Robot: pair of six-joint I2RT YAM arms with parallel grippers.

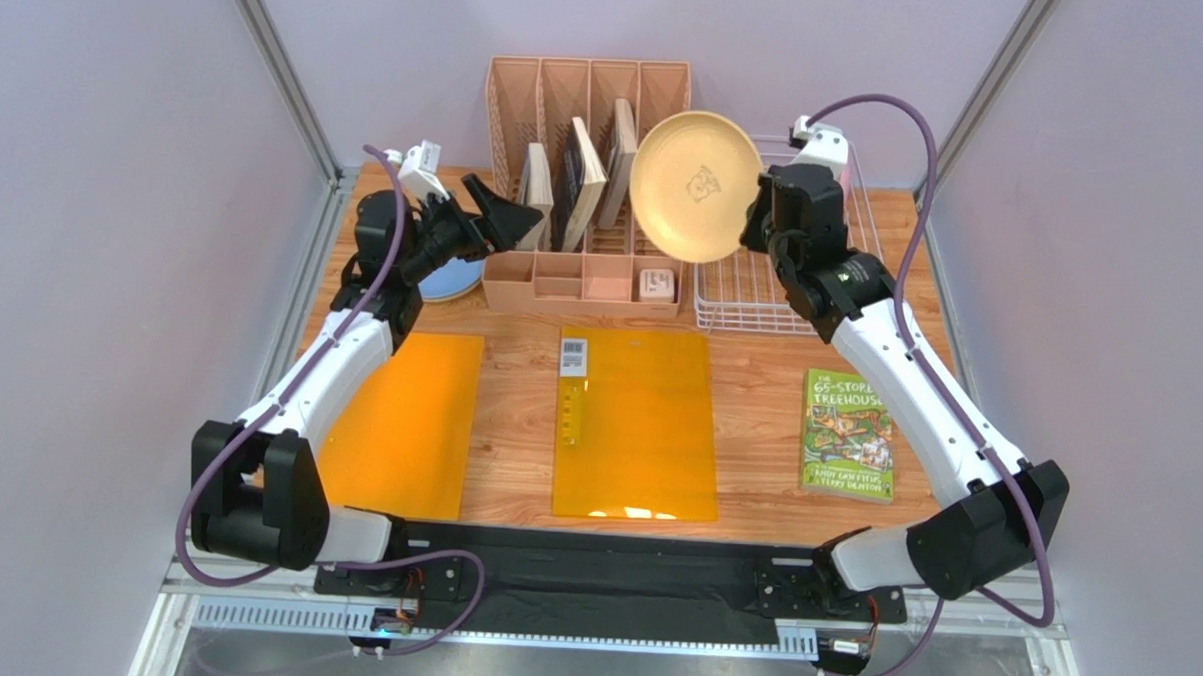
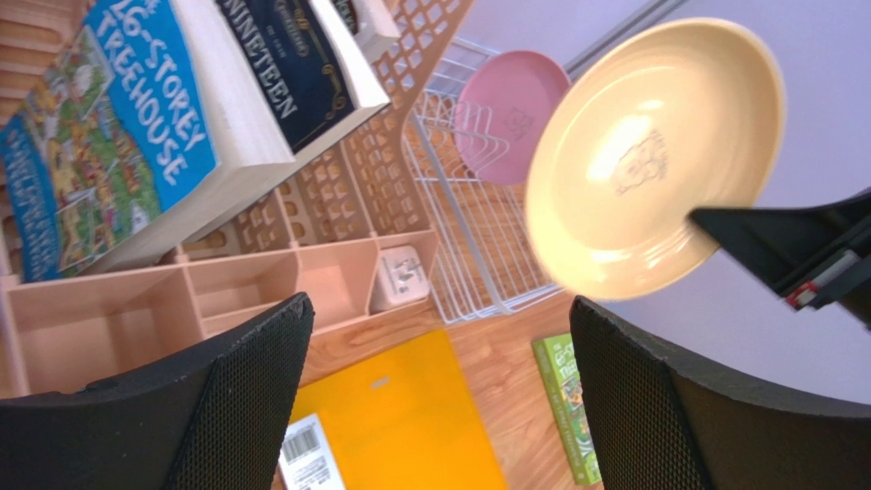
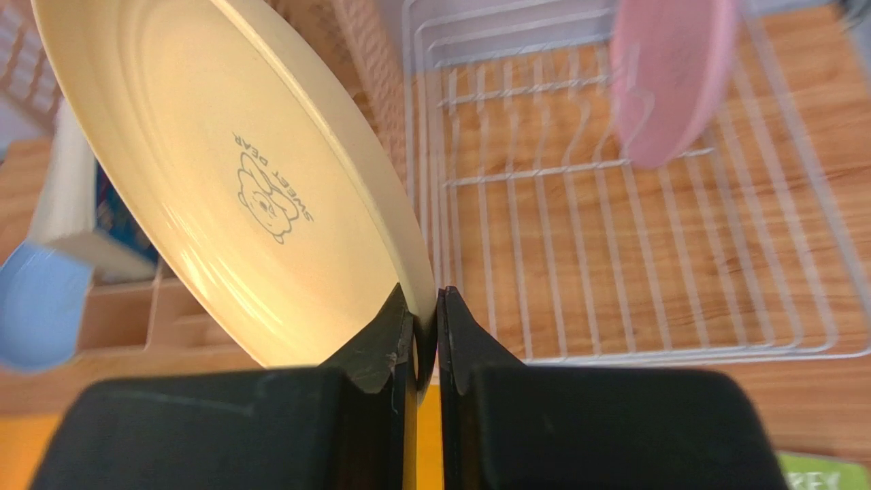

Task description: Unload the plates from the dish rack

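Pinching rim of yellow plate point(image 1: 696, 164) with right gripper point(image 3: 419, 332) — aloft at left edge of rack point(image 1: 744, 306), pink plate point(image 2: 506, 112) upright inside. Holding left gripper point(image 2: 440, 311) splayed — empty.

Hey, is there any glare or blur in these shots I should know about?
Top external: a bright reflection on the near edge of the middle orange mat. Left wrist: a soft highlight on the yellow plate. Right wrist: the pink plate and blue plate look blurred, the yellow plate's print sharp.

"SWEET DEAR", seemingly, on yellow plate point(image 3: 204, 153)
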